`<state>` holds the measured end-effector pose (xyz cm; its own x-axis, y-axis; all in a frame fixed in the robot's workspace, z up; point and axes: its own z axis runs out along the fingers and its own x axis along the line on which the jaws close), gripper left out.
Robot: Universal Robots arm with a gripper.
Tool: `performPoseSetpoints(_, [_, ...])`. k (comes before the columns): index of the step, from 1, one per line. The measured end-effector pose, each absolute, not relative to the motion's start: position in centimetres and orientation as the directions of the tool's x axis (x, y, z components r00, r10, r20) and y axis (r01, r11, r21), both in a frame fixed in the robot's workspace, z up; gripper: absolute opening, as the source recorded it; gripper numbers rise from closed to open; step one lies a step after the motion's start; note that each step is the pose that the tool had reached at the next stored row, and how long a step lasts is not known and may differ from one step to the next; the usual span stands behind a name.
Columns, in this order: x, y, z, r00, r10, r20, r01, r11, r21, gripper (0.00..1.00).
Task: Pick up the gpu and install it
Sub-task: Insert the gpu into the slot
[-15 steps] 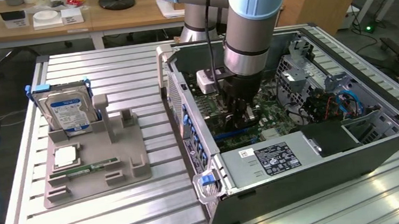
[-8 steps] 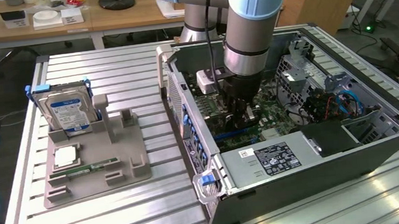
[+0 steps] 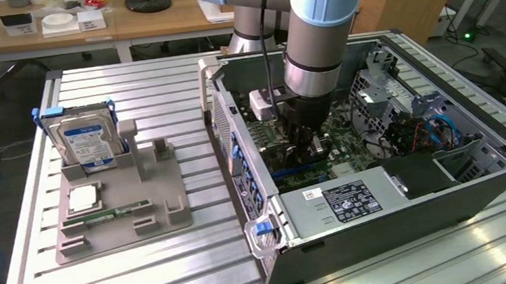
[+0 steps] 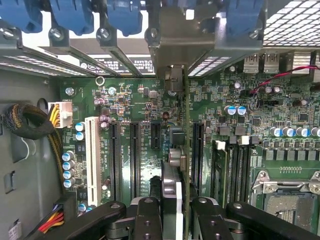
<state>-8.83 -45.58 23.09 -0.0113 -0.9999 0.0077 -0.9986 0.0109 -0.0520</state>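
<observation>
In the wrist view the gpu shows edge-on as a thin dark board. It runs from between my fingers up to its silver bracket at the case's rear slot openings. My gripper is shut on the card, with a black finger on either side of it. The card stands upright over the motherboard, between two of the long black expansion slots. I cannot tell whether its edge is in a slot. In the exterior view my gripper reaches down into the open computer case.
A grey fixture at the exterior view's left holds a silver hard drive with a blue label and a green memory stick. Inside the case are the power supply, blue cables, a cable bundle and the CPU socket.
</observation>
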Motion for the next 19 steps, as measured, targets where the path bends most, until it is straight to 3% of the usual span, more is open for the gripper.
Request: performPoseSetpoints(19, [-8.92,-45.54,22.80,-0.011,-1.000,0.008,-0.999,0.011,-0.051,0.29])
